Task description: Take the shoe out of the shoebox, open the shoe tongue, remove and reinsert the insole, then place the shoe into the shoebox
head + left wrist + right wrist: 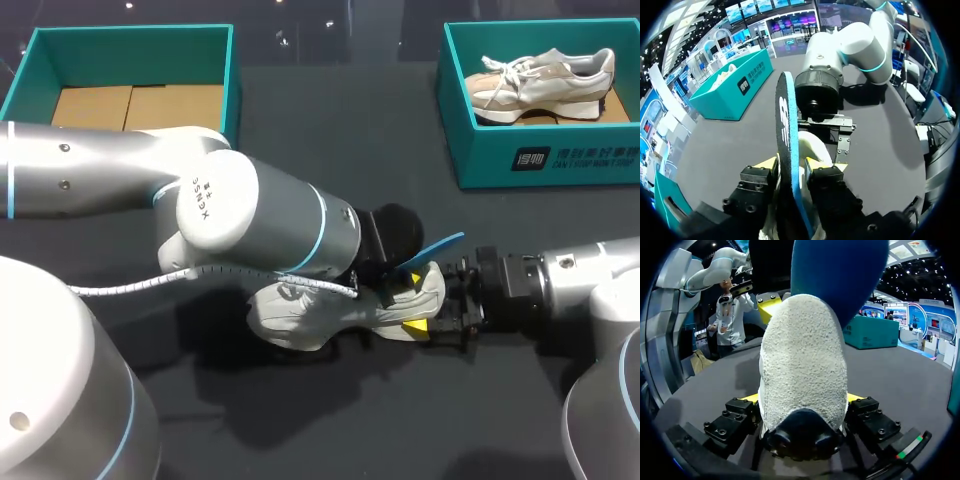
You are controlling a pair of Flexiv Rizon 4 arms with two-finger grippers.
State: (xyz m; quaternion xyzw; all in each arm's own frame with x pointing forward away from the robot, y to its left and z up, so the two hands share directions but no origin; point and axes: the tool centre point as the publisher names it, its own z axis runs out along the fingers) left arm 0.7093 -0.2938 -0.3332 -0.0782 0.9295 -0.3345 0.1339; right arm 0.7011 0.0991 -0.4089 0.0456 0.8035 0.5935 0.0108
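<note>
In the head view my left arm (250, 215) covers the upper middle part of the shoe (300, 318). I see the rest of it under the arm, but I cannot tell how its tongue stands. The left gripper (791, 167) is almost wholly hidden there by its own wrist. In the left wrist view the lower end of the insole (787, 145) runs out of the picture. In the right wrist view the heel hides part of the right gripper (804, 400); the black finger blocks and thin yellow strips show beside it, and the top of the insole is cut off.
</note>
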